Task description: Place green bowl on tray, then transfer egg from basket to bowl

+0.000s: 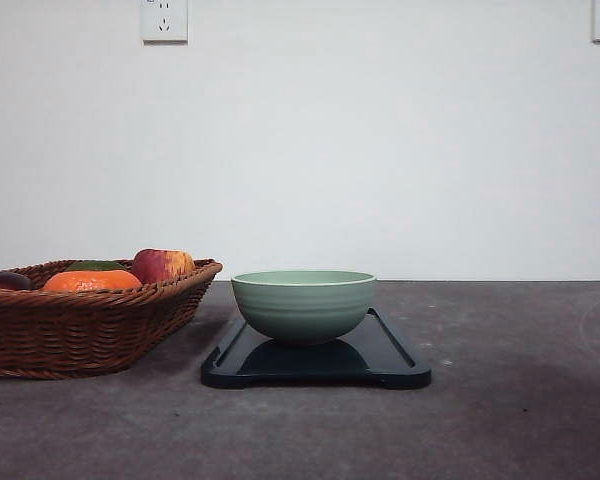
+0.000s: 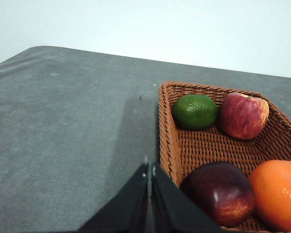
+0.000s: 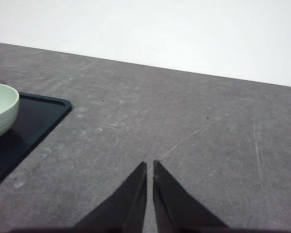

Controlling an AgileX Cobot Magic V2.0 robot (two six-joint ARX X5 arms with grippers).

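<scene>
Already the green bowl (image 1: 303,303) sits upright on the tray (image 1: 395,365), toward its far edge. The basket (image 1: 75,330) rests near the table's (image 1: 500,420) left edge; the dark reddish egg (image 2: 219,192) lies inside, touching an orange (image 2: 279,193). Left gripper (image 2: 149,171) and right gripper (image 3: 150,166) hang pressed together, empty.

Even, soft overhead light, sharp focus throughout; the glossy tray (image 1: 380,355) mirrors the green bowl (image 1: 303,303), faint shadow beside the left gripper (image 2: 150,171).
</scene>
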